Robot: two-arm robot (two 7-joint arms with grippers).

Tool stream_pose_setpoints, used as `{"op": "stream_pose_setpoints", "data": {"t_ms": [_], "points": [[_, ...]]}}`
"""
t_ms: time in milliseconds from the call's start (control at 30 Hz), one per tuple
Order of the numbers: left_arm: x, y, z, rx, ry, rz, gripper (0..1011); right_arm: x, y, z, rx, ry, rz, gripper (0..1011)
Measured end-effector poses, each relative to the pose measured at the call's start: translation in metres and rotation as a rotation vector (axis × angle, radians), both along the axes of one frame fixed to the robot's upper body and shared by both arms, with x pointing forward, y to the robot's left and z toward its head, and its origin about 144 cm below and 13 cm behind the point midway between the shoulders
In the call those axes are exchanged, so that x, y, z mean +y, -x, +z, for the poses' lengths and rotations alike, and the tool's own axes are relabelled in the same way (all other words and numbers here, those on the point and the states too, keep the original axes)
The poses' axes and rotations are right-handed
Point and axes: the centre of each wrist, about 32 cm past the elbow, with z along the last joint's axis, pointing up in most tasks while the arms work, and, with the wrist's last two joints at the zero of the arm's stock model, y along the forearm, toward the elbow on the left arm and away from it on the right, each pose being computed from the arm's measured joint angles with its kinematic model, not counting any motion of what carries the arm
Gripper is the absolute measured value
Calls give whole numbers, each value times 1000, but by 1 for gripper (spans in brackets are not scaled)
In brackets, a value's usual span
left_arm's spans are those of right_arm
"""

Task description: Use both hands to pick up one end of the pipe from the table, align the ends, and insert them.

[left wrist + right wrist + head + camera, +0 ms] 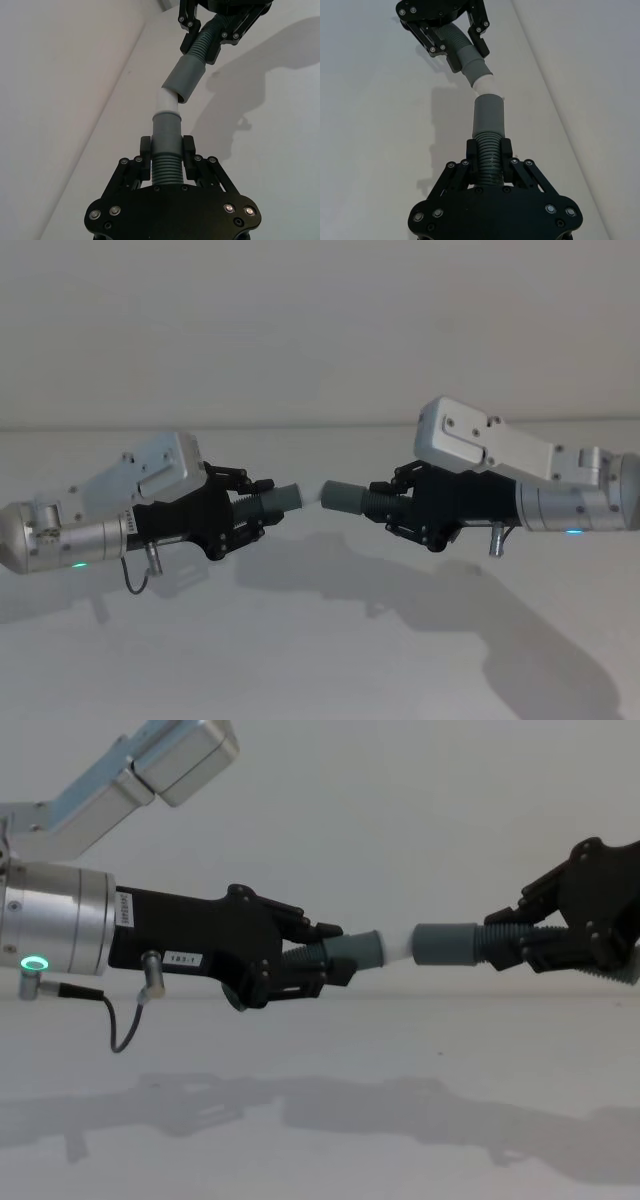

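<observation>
Both grippers hang above the white table (320, 660), facing each other. My left gripper (258, 508) is shut on the smooth cuff of one dark grey pipe piece (285, 500), whose whitish tip (398, 947) points right. My right gripper (385, 505) is shut on the ribs of the other piece, its wide smooth cuff (343, 498) pointing left. The tip (167, 102) meets the mouth of the cuff (186, 77), and most of the tip still shows outside it. In the left wrist view the two pieces stand at a slight angle to each other.
A thin black cable (125, 1030) loops below the left wrist, near its green ring light (36, 963). Shadows of both arms lie on the table beneath them. A pale wall (320, 330) rises behind the table's far edge.
</observation>
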Motion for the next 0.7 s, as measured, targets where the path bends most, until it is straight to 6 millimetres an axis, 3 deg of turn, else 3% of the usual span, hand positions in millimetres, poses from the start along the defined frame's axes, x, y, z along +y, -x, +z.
{"op": "stream_pose_setpoints", "data": {"t_ms": [700], "points": [[3,2,0,0,-4,-5,336,2,-1,4,-11,-4,5,244]]}}
